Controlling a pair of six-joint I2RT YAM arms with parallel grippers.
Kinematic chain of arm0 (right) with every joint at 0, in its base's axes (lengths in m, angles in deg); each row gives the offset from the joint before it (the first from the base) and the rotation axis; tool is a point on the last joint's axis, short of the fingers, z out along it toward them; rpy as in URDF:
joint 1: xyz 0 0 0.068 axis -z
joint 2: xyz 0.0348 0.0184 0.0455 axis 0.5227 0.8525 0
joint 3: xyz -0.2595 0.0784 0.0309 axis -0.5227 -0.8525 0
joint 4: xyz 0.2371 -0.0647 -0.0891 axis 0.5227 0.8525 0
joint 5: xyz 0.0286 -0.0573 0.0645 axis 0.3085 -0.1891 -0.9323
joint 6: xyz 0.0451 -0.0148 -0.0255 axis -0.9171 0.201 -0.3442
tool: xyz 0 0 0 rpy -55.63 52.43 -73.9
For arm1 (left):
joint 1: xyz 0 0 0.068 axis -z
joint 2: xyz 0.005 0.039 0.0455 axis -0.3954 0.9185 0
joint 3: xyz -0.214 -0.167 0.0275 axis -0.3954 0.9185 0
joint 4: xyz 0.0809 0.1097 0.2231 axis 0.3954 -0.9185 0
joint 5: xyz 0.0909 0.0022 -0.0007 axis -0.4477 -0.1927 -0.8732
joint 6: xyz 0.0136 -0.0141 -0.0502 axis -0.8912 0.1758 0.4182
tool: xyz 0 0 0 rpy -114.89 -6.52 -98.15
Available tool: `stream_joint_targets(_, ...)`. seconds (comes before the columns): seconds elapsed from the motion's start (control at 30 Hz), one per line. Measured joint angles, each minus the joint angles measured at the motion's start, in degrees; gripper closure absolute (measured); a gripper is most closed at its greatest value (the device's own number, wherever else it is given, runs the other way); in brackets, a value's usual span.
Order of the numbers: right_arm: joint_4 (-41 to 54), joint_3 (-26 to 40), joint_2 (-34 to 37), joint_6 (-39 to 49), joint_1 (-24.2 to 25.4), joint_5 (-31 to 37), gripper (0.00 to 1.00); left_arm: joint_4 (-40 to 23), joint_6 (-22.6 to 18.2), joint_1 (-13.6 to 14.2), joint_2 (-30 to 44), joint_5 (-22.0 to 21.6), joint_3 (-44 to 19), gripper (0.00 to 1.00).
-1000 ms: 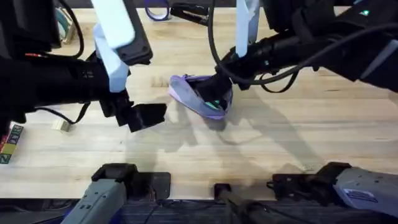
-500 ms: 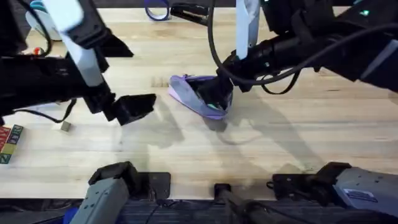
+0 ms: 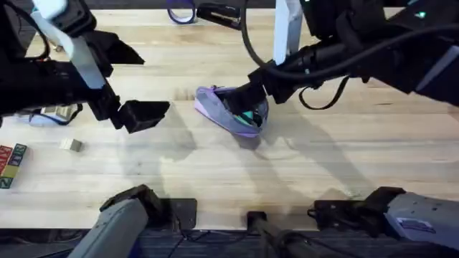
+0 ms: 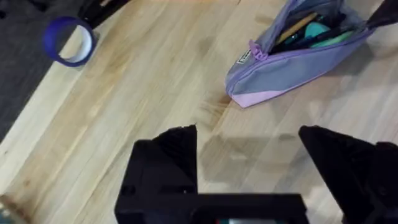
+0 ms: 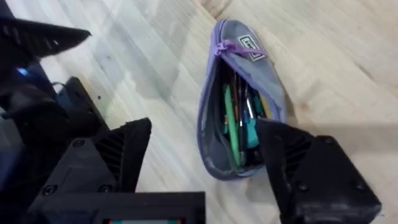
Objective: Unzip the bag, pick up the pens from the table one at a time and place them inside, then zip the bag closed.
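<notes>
Closing the bag (image 5: 239, 124) is looking like the step in hand, since it is lying unzipped mid-desk (image 3: 323, 165) with a green pen (image 5: 231, 127) among the contents inside. The right gripper (image 5: 202, 165) is hovering just above it with fingers apart, while the left gripper (image 4: 249, 171) is hanging open nearby; one is needing to pin the fabric end while the other is drawing the zipper pull (image 5: 225, 47) straight along the teeth

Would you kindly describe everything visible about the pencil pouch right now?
The bag is a soft oblong fabric pouch, grey-blue with a lavender base and purple zipper trim, plus a small label patch near the zipper pull at one end. It lies on the table, near the middle, unzipped and gaping. Inside show a green pen, darker pens and something yellow. The right gripper hovers open just above it; whether it touches is unclear.
</notes>
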Motion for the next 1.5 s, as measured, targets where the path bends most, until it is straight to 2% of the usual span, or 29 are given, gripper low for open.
stream_joint_targets(0.2, -0.4, 0.0, 0.0, -8.4, 0.0, -0.3, 0.005, 0.0, -3.8, 0.0, 4.0, 0.9, 0.0, 0.01)
stream_joint_targets(0.5, -0.4, 0.0, 0.0, -20.6, 0.0, -0.4, 0.005, 0.0, -6.6, 0.0, 8.3, 1.0, 0.0, 0.008)
stream_joint_targets(0.83, -0.4, 0.0, 0.0, -24.1, 0.0, -0.6, 0.006, 1.5, -8.3, 0.0, 11.4, 1.4, 0.0, 0.01)
stream_joint_targets(1.1, -0.4, 0.0, 0.0, -28.6, 0.0, -0.8, 0.006, 6.0, -8.5, 0.0, 13.9, 5.7, 0.0, 0.01)
stream_joint_targets(1.5, -0.4, 0.0, 0.0, -29.8, 0.0, -0.8, 0.006, 6.7, -8.4, 0.0, 20.1, 9.3, 0.0, 0.01)
